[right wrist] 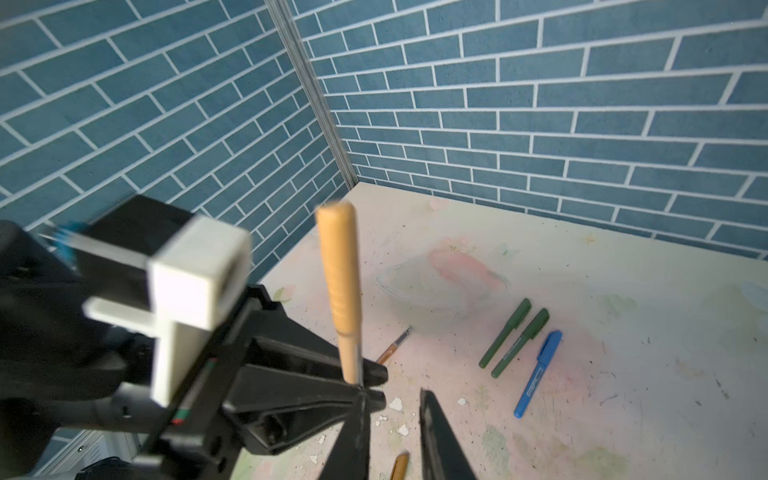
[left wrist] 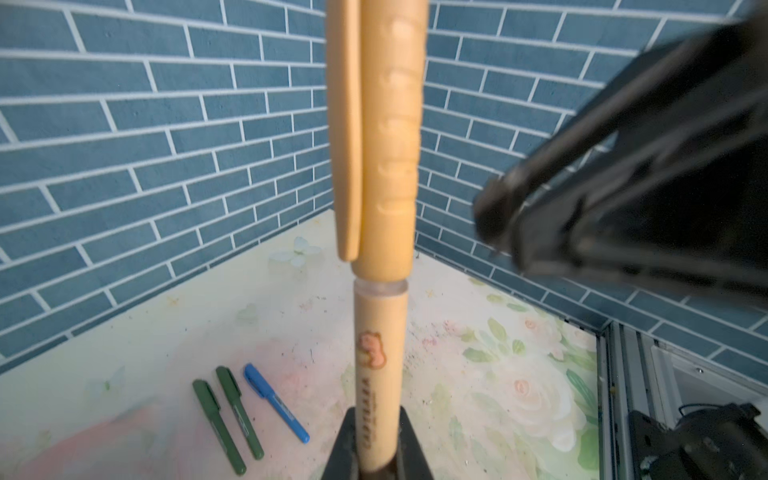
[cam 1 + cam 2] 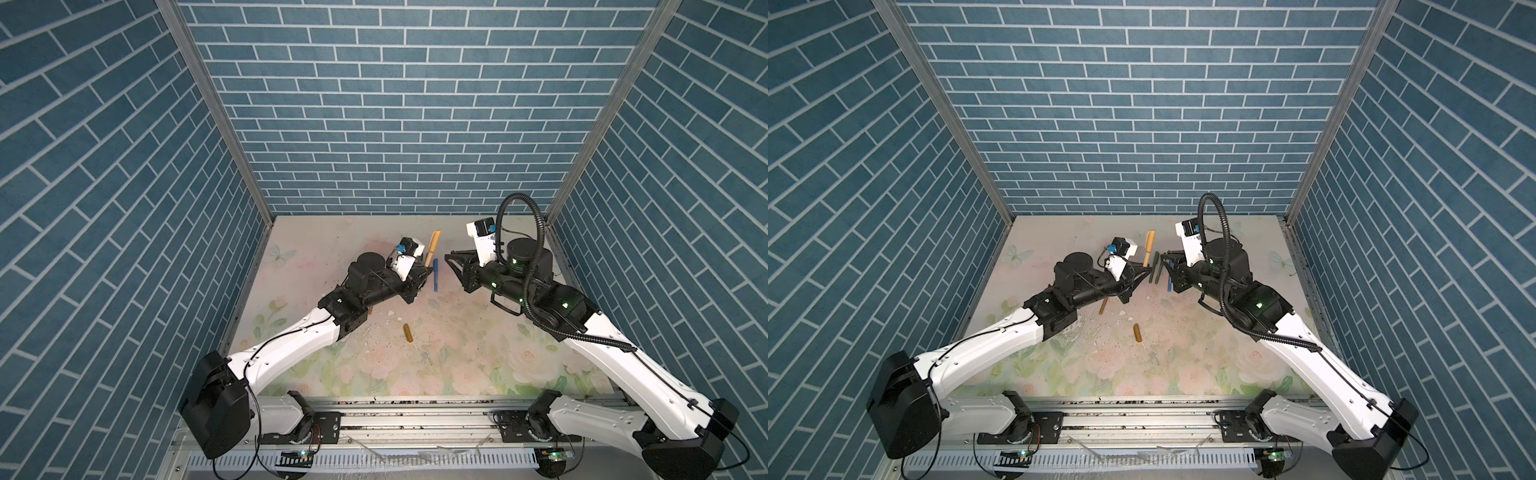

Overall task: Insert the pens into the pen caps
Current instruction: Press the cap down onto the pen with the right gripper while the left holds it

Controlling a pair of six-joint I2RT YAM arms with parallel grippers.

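Note:
My left gripper is shut on a golden-brown pen and holds it upright. An amber pen cap sits on the pen's top end, with a thin clear ring showing at the joint. In both top views the capped pen rises from the left gripper. My right gripper stands open and empty just right of it. Two green pens and a blue pen lie capped side by side on the table. A loose amber cap lies nearer the front. An uncapped golden-brown pen lies partly under the left arm.
The floral table mat carries white flakes and dark specks near the grippers. Blue brick walls close in the back and both sides. A metal rail with the arm bases runs along the front edge.

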